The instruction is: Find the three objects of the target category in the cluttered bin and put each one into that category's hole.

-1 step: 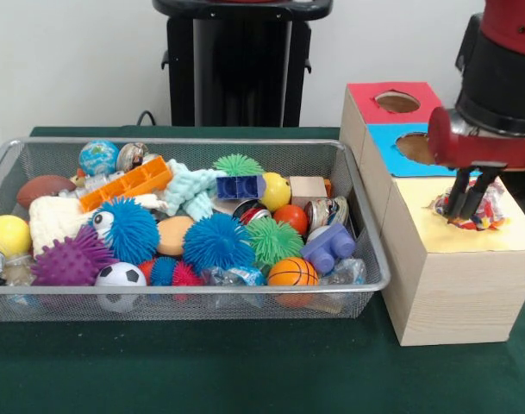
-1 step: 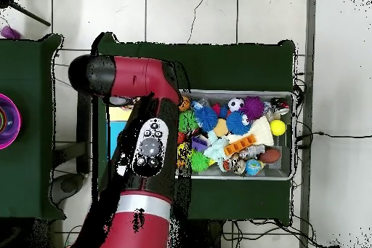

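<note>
We start with the wooden box (image 1: 452, 276), which stands just beside the wire bin (image 1: 365, 259), touching or nearly so. It carries three coloured tops: red (image 1: 370, 90) farthest back, blue (image 1: 387, 138) in the middle and pale yellow (image 1: 512, 233) at the near end. The bin is crowded with balls, spiky toys and blocks, among them an orange basketball (image 1: 292, 272), a soccer ball (image 1: 121, 278) and a purple block (image 1: 329, 247).

Next comes the arm, which hangs over the box; from overhead it hides the box almost wholly. Its gripper (image 1: 465, 207) stands with the two dark fingers (image 1: 456, 197) drawn close together, their tips buried in a crinkly foil wrapper (image 1: 489, 211) that sits at the hole in the yellow top. We judge that they pinch the wrapper, and that this is the drop-off step for one target.

To do it well, we would centre the wrapper over the hole before letting go, since its edges spread over the rim and light foil may catch there. Pushing the tips slightly down into the hole, then spreading the fingers fully and lifting straight up, should keep it from clinging.
</note>
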